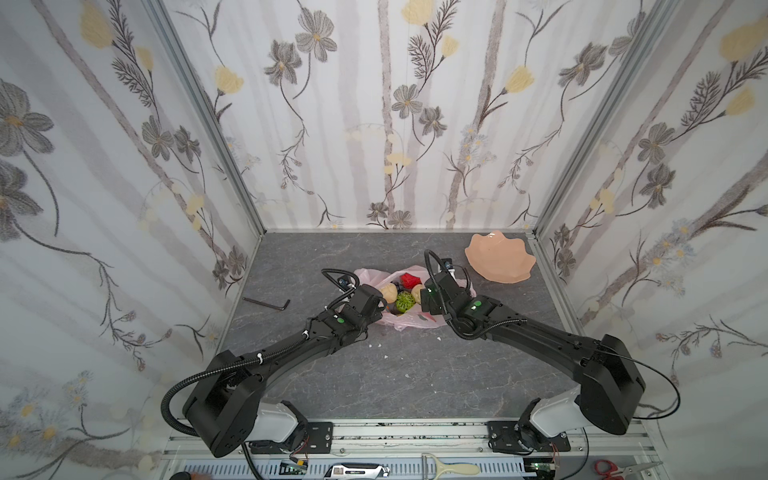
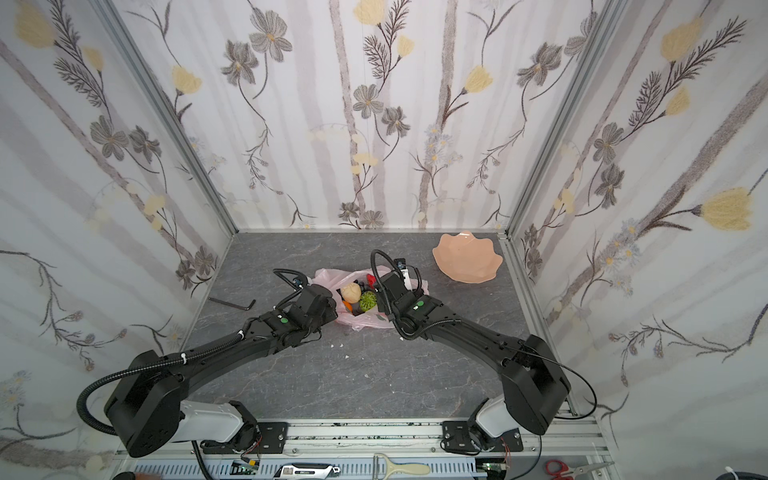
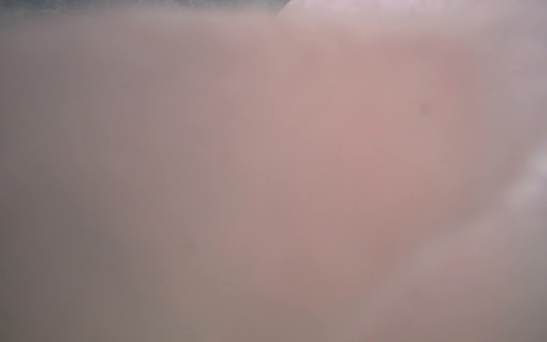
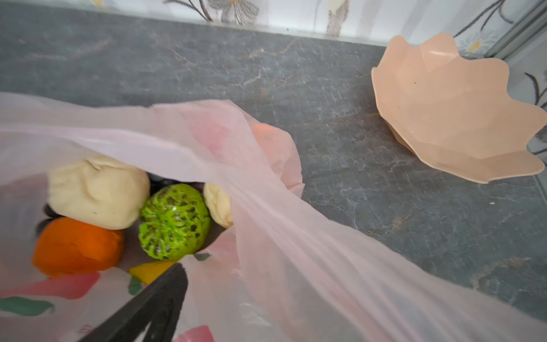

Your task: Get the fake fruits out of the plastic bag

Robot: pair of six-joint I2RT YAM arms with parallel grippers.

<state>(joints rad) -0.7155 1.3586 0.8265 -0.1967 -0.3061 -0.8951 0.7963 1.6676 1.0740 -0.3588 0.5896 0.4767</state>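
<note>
1. Left of the middle in a top view, a bent metal key lies on the grey table, well apart from the bag. It is not my job.
2. Next is my left claw, at the left edge of the plastic bag in the middle of the frame. My wrist hides its fingers from above. My left wrist view is all pink blur, with the bag right on the lens. I cannot tell if this claw is apart, together, or pinching the bag.
3. The bag lies on the table with its mouth open. It is thin, soft and light. I think it will crumple and slide if I tug a fruit, so one claw should pinch its rim.
4. The fake fruits sit inside it. I see a big beige lump, an orange, a bumpy green ball, a bit of yellow and something red at the back. They look light and hard. The round ones may roll or pop out of a pinch, so I would grab across the widest part. The green ball is on top and bumpy, so it looks easiest.
5. My right claw is at the right edge of the bag's mouth. In my right wrist view one black finger shows at the lower left, far from the middle. The other finger hides behind pink film. This claw looks wide apart and holds nothing.
6. At the upper right, the peach dish has nothing in it and is well apart from the bag.
</note>
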